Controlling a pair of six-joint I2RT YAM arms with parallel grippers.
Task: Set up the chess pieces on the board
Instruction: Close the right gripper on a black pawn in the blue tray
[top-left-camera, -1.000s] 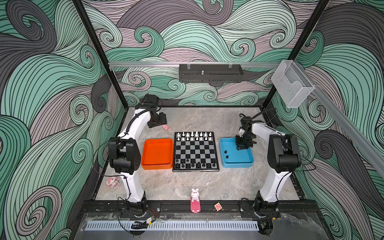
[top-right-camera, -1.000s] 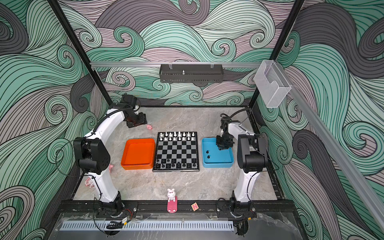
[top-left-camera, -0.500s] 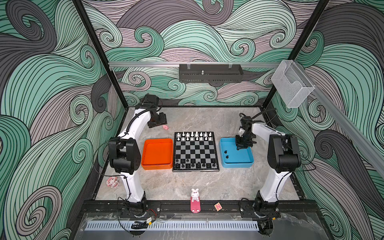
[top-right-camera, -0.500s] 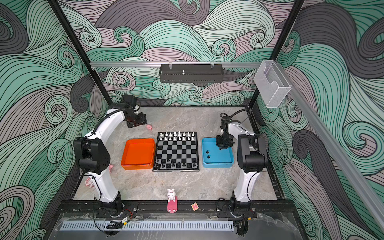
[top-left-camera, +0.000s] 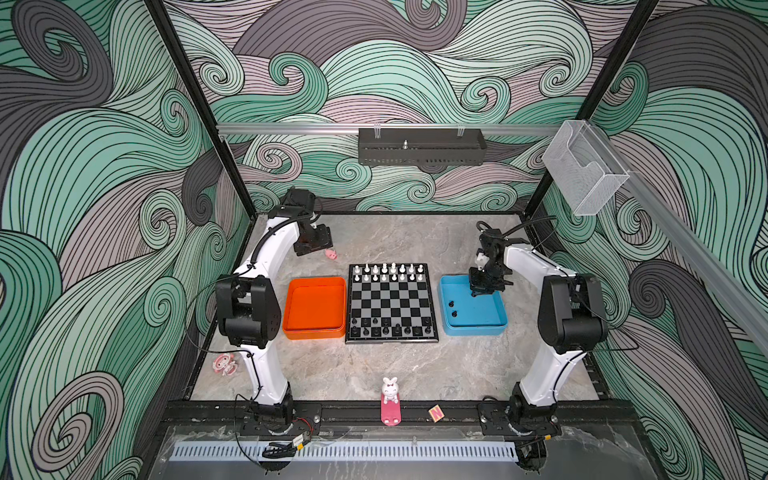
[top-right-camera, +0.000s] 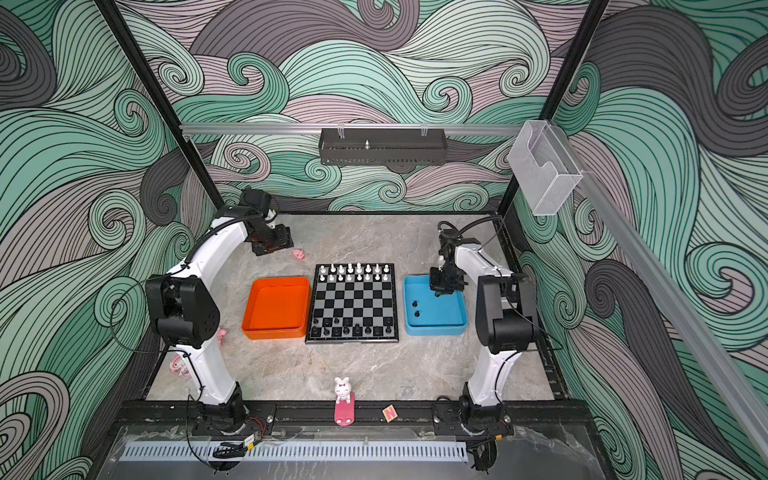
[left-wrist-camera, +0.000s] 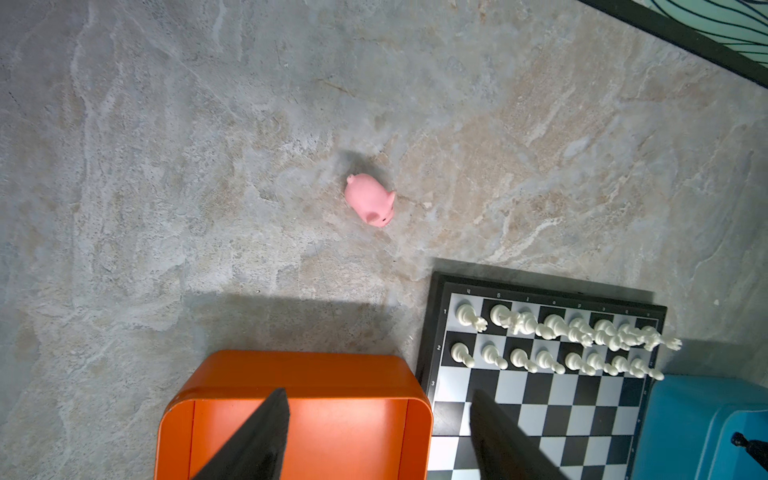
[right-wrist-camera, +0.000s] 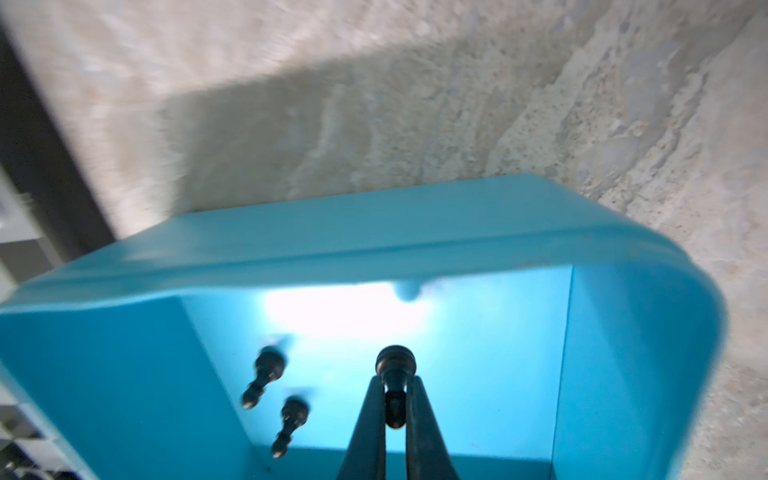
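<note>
Inside the blue tray, right claw grips one black piece beside two loose pieces; left claw spread.

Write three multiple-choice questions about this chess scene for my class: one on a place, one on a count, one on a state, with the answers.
1. Where is the pink pig? A on the table; B inside a tray; C on a rail.
2. How many black pieces lie loose in the blue tray? A none; B two; C five.
3. The right gripper is: A wide open; B shut on a white piece; C shut on a black piece.
Answers: 1A, it lies on bare marble beyond the board; 2B, two lie beside the gripped one; 3C, the fingers pinch its dark stem.
</note>
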